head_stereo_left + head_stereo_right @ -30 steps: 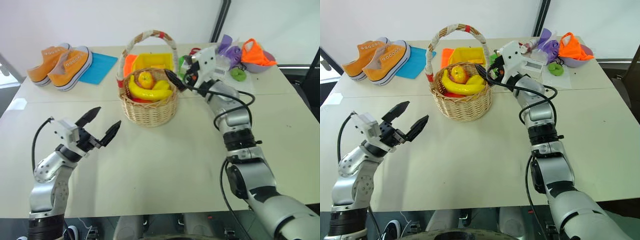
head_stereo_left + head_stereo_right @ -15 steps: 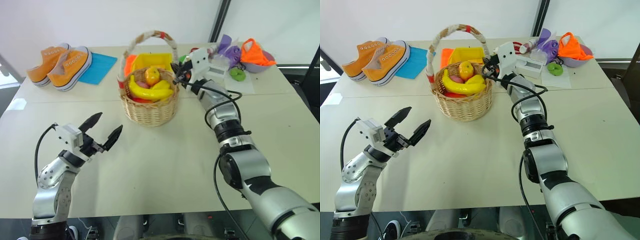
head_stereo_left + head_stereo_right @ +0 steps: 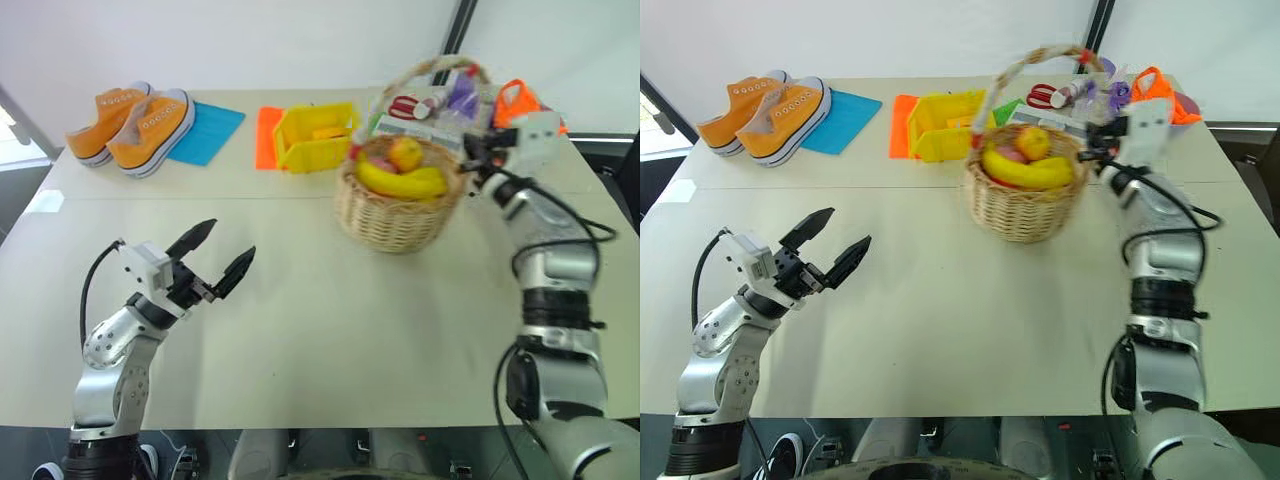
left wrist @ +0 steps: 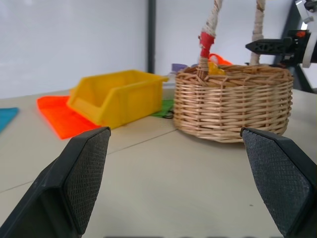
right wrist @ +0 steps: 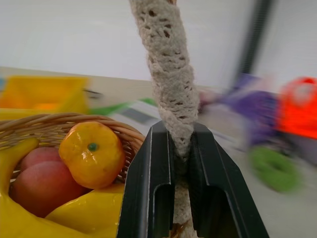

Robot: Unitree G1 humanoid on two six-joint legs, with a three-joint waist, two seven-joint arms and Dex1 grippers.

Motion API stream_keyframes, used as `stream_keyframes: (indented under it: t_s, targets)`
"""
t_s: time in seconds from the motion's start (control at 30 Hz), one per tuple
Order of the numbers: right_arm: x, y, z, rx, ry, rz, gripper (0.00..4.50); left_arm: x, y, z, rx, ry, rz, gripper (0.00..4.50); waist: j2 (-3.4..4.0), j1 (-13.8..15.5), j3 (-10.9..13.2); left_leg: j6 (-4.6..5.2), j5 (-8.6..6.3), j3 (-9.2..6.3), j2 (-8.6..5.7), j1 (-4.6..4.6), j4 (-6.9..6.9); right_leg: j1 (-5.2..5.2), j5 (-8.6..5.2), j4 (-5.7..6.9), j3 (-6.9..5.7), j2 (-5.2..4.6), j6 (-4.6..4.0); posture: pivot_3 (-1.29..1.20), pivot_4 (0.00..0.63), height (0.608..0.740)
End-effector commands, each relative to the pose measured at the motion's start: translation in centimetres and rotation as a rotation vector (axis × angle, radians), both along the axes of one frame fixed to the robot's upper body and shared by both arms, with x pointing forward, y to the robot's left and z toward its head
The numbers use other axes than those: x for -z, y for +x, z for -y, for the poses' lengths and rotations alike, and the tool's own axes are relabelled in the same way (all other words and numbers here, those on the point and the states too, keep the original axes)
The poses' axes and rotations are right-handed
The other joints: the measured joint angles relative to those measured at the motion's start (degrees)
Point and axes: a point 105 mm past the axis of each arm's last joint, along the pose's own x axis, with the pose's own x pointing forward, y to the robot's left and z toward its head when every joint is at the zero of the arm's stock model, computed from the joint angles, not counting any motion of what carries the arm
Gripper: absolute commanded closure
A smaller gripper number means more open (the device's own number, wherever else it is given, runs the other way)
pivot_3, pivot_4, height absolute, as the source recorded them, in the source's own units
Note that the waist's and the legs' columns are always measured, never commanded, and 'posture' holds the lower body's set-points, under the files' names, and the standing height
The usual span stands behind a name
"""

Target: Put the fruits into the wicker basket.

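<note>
Left tool low, fingers spread; right tool raised, clamped on basket handle.

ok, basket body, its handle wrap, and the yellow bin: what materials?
Wicker basket: tan woven cane, matte, weave visible. Handle wrap: off-white textile, probably crocheted, open holes showing. Yellow bin: likely moulded plastic, smooth with slight sheen.

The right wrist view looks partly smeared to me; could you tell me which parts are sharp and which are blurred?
Right wrist view: the right gripper, shut on the basket handle, and the fruits beside it are sharp; the background behind is streaked with motion blur. Left wrist view: the wicker basket and yellow bin are crisp.
</note>
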Motion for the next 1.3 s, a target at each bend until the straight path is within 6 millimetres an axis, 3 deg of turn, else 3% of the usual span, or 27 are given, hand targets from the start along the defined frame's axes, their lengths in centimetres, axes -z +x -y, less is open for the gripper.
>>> stream_keyframes:
  t_s: [0.03,0.1,0.2,0.4,0.6,0.8,0.9,1.0,1.1,1.2,1.3]
  targets:
    - [-2.1,-2.9,3.5,0.128,-0.014,0.079,4.44,-1.0,-0.6,1.8,0.129,-0.012,0.013,0.0,0.0,-0.1,0.0,0.0,0.0,0.01,0.01,0.01,0.0,0.0,0.0,0.0,0.0,0.02,0.0,0.0,0.15,0.74]
    - [-1.4,-4.7,5.9,0.218,-0.02,0.064,4.44,-0.6,-0.7,3.0,0.214,0.033,-0.001,0.0,0.01,-0.2,0.0,0.01,0.0,0.04,0.05,0.03,0.0,0.01,0.0,0.02,0.01,0.07,0.0,0.0,0.15,0.74]
    - [-1.0,-6.5,8.0,0.31,-0.039,0.059,4.44,-0.3,-0.8,4.0,0.3,0.071,-0.013,0.0,0.06,0.0,0.0,0.02,0.01,0.08,0.05,0.08,0.0,0.03,0.0,0.08,0.02,0.13,0.0,0.0,0.15,0.74]
    - [-0.8,-9.4,10.3,0.424,-0.086,0.065,4.44,0.1,-0.3,4.5,0.429,0.12,-0.049,0.0,0.06,0.1,0.0,0.04,0.0,0.15,0.05,0.2,0.04,0.12,-0.01,0.1,0.07,0.21,0.01,0.0,0.15,0.74]
    - [-0.6,-9.8,10.3,0.438,-0.123,0.056,4.44,0.1,0.4,4.5,0.437,0.116,-0.038,0.0,0.08,0.0,-0.1,0.06,0.0,0.17,0.04,0.22,0.05,0.14,-0.01,0.1,0.1,0.22,0.02,0.0,0.15,0.74]
    - [-0.5,-10.1,9.4,0.45,-0.117,0.099,1.68,0.3,0.7,4.5,0.418,0.108,-0.034,0.0,0.07,0.0,0.0,0.06,0.0,0.18,0.05,0.25,0.05,0.14,-0.01,0.13,0.14,0.23,0.02,0.0,0.15,0.74]
    - [-1.9,-11.0,6.9,0.454,-0.186,0.255,0.09,0.6,0.8,4.2,0.39,0.107,-0.039,0.0,0.07,0.0,0.0,0.06,0.0,0.18,0.07,0.26,0.05,0.14,-0.01,0.15,0.16,0.25,0.02,0.0,0.15,0.74]
    - [-1.4,-12.4,5.0,0.48,-0.208,0.326,0.01,0.7,0.8,4.1,0.365,0.107,-0.035,0.0,0.08,0.0,-0.1,0.06,-0.01,0.18,0.09,0.27,0.04,0.13,-0.02,0.16,0.19,0.29,0.02,0.0,0.15,0.74]
    - [0.4,-12.6,0.1,0.316,-0.261,0.318,0.01,0.9,1.1,3.8,0.318,0.107,-0.044,0.0,0.06,0.0,-0.1,0.06,-0.01,0.18,0.08,0.27,0.04,0.14,-0.02,0.16,0.25,0.29,0.03,0.0,0.15,0.74]
    - [1.2,-11.9,-6.7,-0.068,-0.192,0.323,0.01,1.2,1.3,3.1,0.265,0.118,-0.057,0.0,0.05,-0.5,-0.1,0.07,-0.01,0.21,0.08,0.34,0.04,0.14,-0.02,0.17,0.36,0.31,0.03,0.0,0.15,0.74]
    - [2.4,-11.3,-11.5,-0.45,-0.09,0.21,0.01,1.7,1.6,2.0,0.2,0.165,-0.087,0.0,0.02,-1.4,0.0,0.08,-0.01,0.38,0.1,0.63,0.04,0.21,-0.03,0.35,0.65,0.35,0.02,0.0,0.15,0.74]
